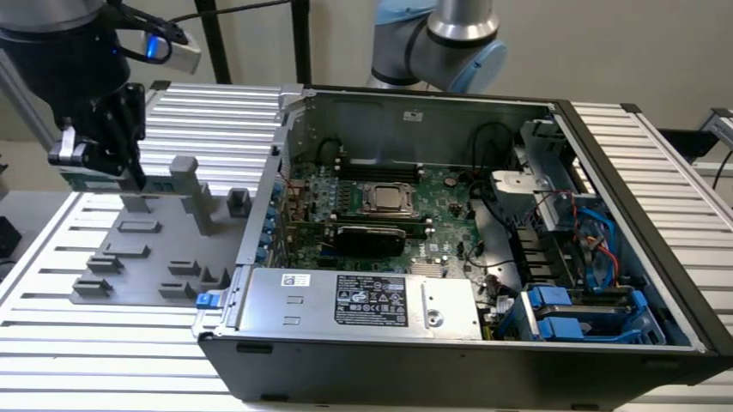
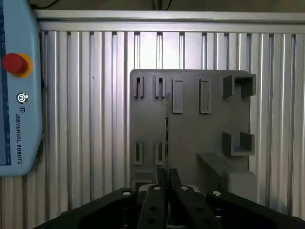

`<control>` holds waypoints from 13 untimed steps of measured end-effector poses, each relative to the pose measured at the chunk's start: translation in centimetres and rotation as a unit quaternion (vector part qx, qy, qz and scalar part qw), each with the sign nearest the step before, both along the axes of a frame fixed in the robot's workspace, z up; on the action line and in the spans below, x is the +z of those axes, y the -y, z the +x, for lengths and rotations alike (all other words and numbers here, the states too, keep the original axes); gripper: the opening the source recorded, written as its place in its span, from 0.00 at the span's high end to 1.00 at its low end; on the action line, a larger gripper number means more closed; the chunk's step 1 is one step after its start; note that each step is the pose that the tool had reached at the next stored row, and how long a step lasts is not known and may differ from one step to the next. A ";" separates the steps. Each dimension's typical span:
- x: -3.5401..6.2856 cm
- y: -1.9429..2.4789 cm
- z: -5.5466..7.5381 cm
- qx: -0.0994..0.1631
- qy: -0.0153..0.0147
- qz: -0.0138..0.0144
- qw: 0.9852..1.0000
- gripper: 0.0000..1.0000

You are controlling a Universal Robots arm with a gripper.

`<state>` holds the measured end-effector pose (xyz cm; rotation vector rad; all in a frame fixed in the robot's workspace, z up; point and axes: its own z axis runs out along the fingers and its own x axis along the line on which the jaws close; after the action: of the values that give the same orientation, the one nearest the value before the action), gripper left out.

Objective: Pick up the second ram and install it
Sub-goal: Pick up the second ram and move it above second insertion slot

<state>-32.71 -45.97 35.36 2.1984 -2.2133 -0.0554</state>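
Note:
My gripper hangs over the far left end of the grey slotted holder, at the exterior view's left. Its fingers are pressed together on the second ram, a thin green stick whose edge peeks out below them. In the wrist view the ram appears edge-on as a thin dark line running away from the gripper over the grey holder. The open computer case lies to the exterior view's right, with the green motherboard and its long memory slots inside.
The holder has upright posts and several empty slots. The base of my own arm stands behind the case. A teach pendant with a red button lies on the ribbed aluminium table. A power supply and blue drive bays fill the case's front.

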 end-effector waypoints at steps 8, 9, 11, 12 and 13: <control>3.62 -0.04 3.6 0.000 0.000 0.000 1.000 0.87; 4.06 -0.04 4.1 0.000 0.000 0.000 1.000 0.87; 4.97 -0.06 5.0 0.000 0.000 0.000 1.000 0.87; 5.37 -0.06 5.5 0.000 0.000 0.000 1.000 0.87; 5.71 -0.06 5.9 0.000 0.000 0.000 1.000 0.87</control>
<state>-26.80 -45.90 41.08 2.1985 -2.2134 -0.0554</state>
